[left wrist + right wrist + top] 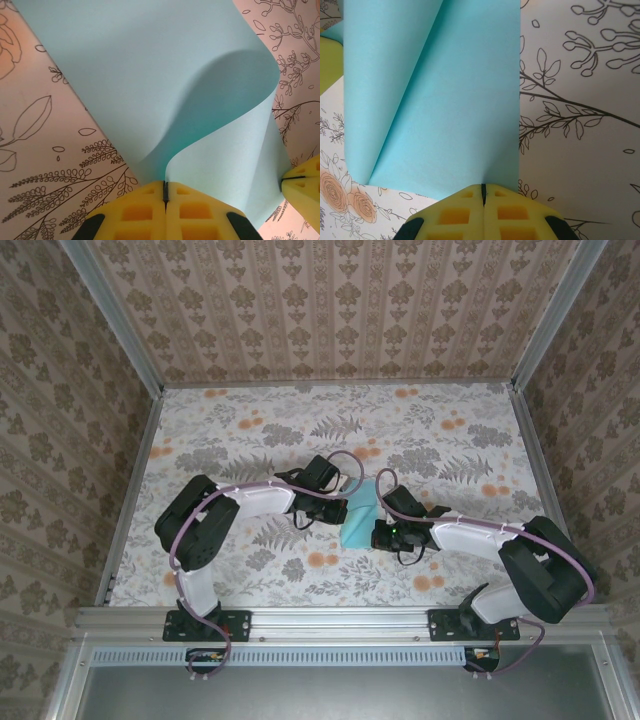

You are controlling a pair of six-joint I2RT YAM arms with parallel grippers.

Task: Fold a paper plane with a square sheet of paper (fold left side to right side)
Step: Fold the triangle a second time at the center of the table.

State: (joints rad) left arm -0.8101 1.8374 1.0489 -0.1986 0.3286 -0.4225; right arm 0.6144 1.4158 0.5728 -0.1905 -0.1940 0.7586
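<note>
The sheet of paper (pixel 361 513) lies in the middle of the flowered tabletop (pixel 240 440), between the two arms. It is doubled over, so from above it reads as a narrow pale-blue strip. Its long axis runs away from the arm bases, the far end leaning a little to the right.

The left hand (pixel 165 189) has its yellow fingers pressed together with an edge of the sheet pinched in the seam between them. From that pinch the paper rises and rolls over in a soft, open curve with no crease in it. The right hand (pixel 482 190) is likewise closed, clamped on the near edge of the sheet by its right corner. A rounded bend shows on the sheet's left side.

Both hands are at the sheet and close beside one another, the left on the strip's left and the right on its right, slightly nearer the bases.

The step in hand looks like the left-to-right fold, carried over but not flattened. What matters next, I judge, is whether the edge carried by the left hand lies square on the right edge held by the right hand. Only then should the bend be pressed down along the long axis, since a skew here would set the crease crooked.
</note>
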